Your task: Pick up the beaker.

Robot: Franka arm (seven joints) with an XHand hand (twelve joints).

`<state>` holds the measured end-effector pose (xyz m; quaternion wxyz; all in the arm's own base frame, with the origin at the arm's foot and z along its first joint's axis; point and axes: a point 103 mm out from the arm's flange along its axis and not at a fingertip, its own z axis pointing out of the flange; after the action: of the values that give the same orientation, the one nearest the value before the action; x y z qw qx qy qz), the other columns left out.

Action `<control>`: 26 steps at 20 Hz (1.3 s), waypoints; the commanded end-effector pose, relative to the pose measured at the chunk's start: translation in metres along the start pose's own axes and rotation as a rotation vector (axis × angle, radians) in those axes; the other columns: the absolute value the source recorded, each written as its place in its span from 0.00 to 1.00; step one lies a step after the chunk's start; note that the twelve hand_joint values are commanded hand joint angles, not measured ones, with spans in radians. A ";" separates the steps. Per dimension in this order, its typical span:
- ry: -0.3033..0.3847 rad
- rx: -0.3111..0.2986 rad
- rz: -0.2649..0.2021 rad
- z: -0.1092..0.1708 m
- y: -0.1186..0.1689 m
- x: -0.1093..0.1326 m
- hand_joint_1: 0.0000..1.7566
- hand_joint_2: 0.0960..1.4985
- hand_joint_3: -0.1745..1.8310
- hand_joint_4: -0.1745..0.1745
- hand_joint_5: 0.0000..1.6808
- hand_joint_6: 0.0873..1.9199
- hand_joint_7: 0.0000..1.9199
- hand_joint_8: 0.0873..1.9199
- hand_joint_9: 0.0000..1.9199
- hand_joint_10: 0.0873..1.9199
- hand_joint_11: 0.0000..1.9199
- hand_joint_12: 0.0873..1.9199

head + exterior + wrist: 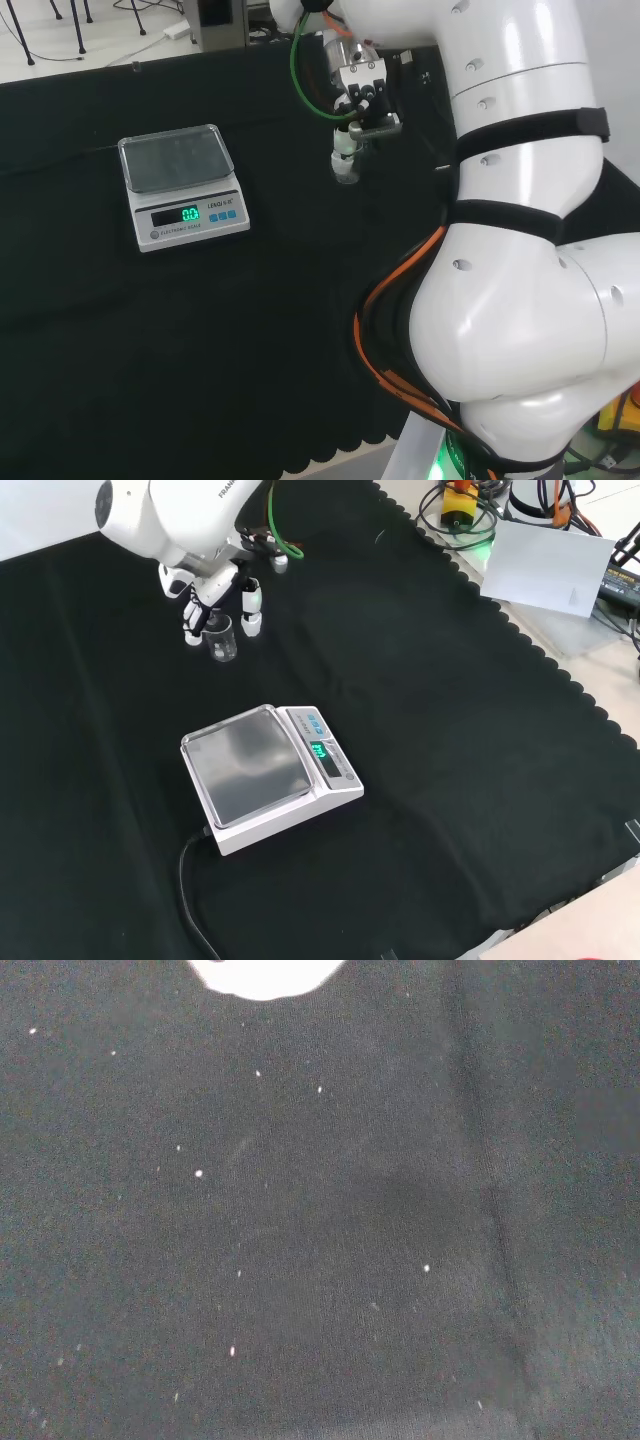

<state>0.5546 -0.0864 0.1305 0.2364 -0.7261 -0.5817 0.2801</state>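
A small clear glass beaker (222,640) stands upright on the black cloth at the far left of the front view. The hand (215,588) hangs just above and behind it. One white fingertip (191,630) reaches down on the beaker's left and another (251,615) on its right, both straight and apart from the glass. In the head view the hand (362,95) sits to the left of the arm's large white links, with the beaker (346,168) directly below its fingertips. I cannot tell what the beaker holds. The wrist view looks at bare cloth past a blurred white part of the hand (265,972).
A white digital scale (270,775) with a lit green display stands mid-cloth, nearer the front view's camera than the beaker; its black cable (190,900) trails forward. It also shows in the head view (185,190), left of the hand. The cloth's scalloped edge (560,680) runs along the right.
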 end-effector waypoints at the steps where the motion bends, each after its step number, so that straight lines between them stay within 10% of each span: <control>1: 0.014 -0.099 0.001 -0.004 0.003 0.005 0.67 0.68 0.00 0.25 0.27 0.20 0.10 0.37 0.41 0.36 0.43 0.58; 7: 0.034 -0.101 -0.003 -0.006 0.004 0.006 0.71 0.81 0.00 0.09 0.30 0.52 0.19 0.42 0.45 0.41 0.48 0.51; 26: -0.068 -0.001 -0.090 -0.078 -0.061 -0.002 0.71 0.87 0.00 0.05 0.35 0.58 0.27 0.49 0.44 0.51 0.45 0.53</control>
<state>0.5644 -0.0767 0.2036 0.2360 -0.6973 -0.6124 0.2881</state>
